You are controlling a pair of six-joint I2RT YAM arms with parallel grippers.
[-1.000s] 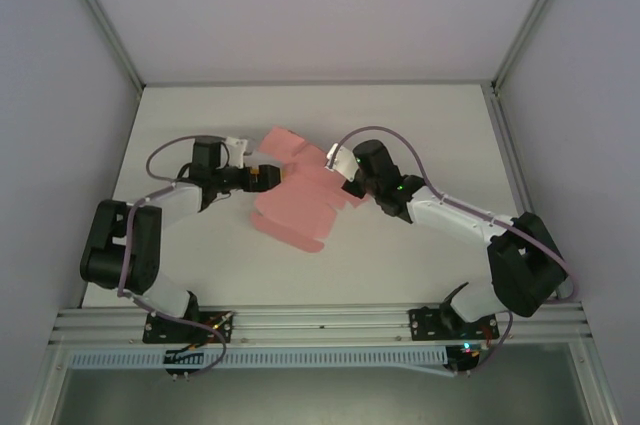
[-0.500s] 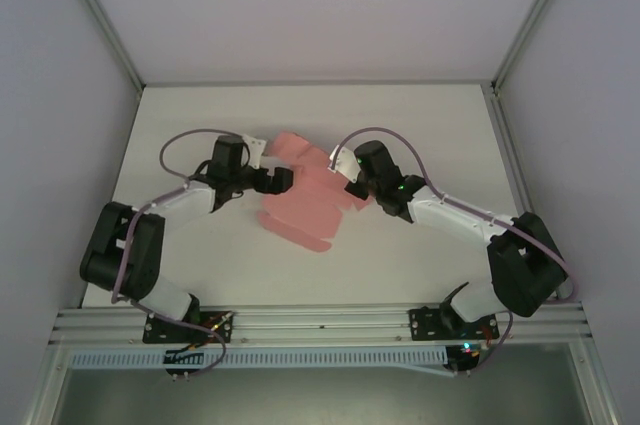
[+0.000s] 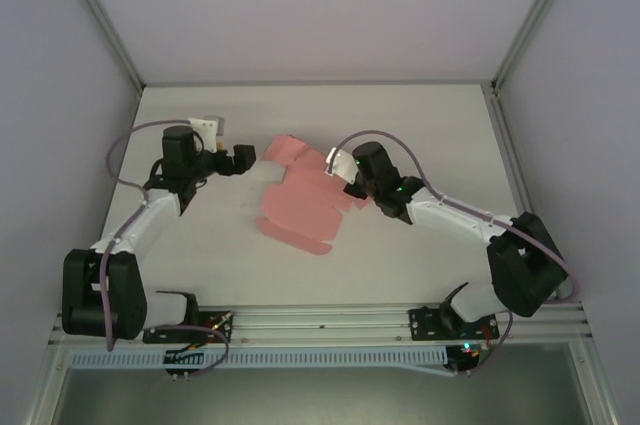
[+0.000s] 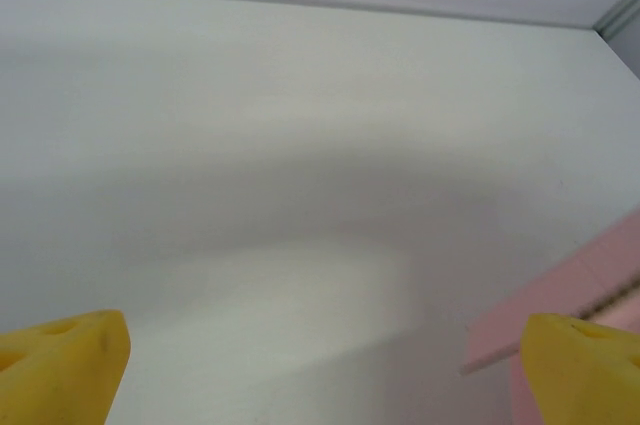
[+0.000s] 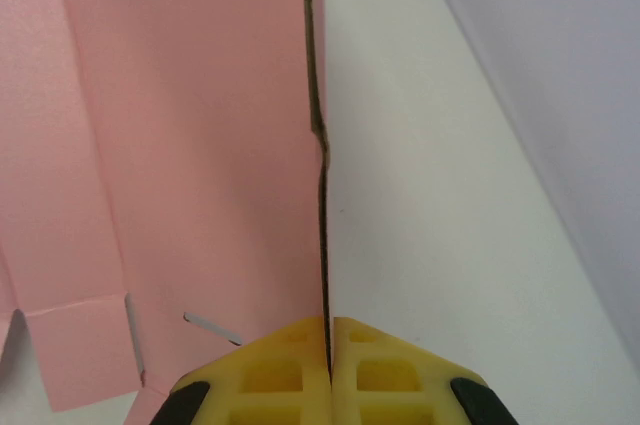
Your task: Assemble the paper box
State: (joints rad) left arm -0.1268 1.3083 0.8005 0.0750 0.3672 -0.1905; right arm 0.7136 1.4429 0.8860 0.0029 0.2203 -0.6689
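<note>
The white table [image 3: 400, 125] is carrying the paper box [image 3: 298, 207], a pink cut-out sheet lying mostly flat near the middle, between the two arms. The right gripper [image 3: 345, 177] is pinching a raised edge of the sheet between its yellow pads [image 5: 280, 375]. The left gripper [image 3: 243, 158] is hovering just left of the sheet, jaws spreading wide

The 2 arms match: white shells on the links of the left arm [image 3: 140, 227] and right arm [image 3: 452, 217], with black joint housings. A lilac-grey cable [image 3: 128, 135] loops behind the left gripper [image 3: 245, 159], and a second cable [image 3: 375, 131] arcs behind the right gripper [image 3: 347, 181], where small green lights [image 3: 400, 185] glow. The left fingers [image 4: 62, 365] are smooth yellow. The right fingers [image 5: 275, 375] are yellow with square pockets, black at the sides.
</note>
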